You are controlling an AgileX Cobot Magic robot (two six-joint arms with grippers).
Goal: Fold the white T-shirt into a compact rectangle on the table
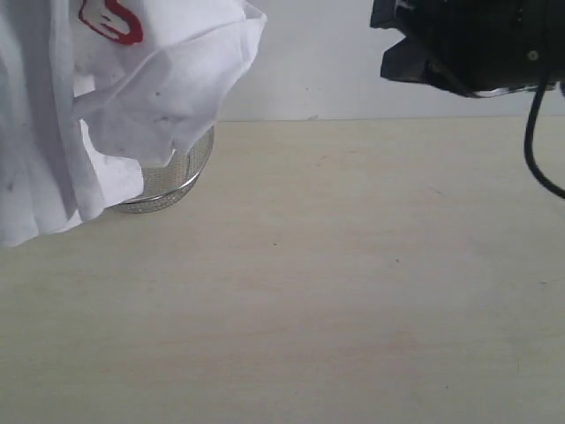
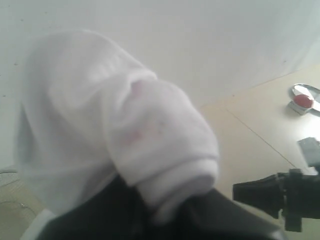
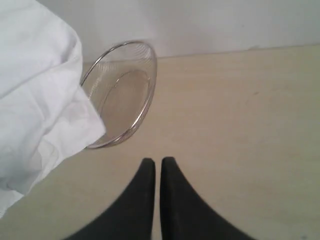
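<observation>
Fabric of the white T-shirt (image 1: 168, 88) hangs bunched above the wire basket (image 1: 190, 163), clear of the tabletop (image 1: 353, 283), pinched by the jaws of the left gripper (image 2: 165, 212), while the right gripper (image 3: 157, 165), off to the basket's right, has its jaws pressed together, empty.

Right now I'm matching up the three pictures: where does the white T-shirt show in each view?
Exterior: white T-shirt hangs at upper left, hiding part of the wire basket.
Left wrist: bunched close up, filling most of the picture.
Right wrist: covers one side of the basket's rim.
Shared landmark: the basket, in exterior and right wrist views.
</observation>
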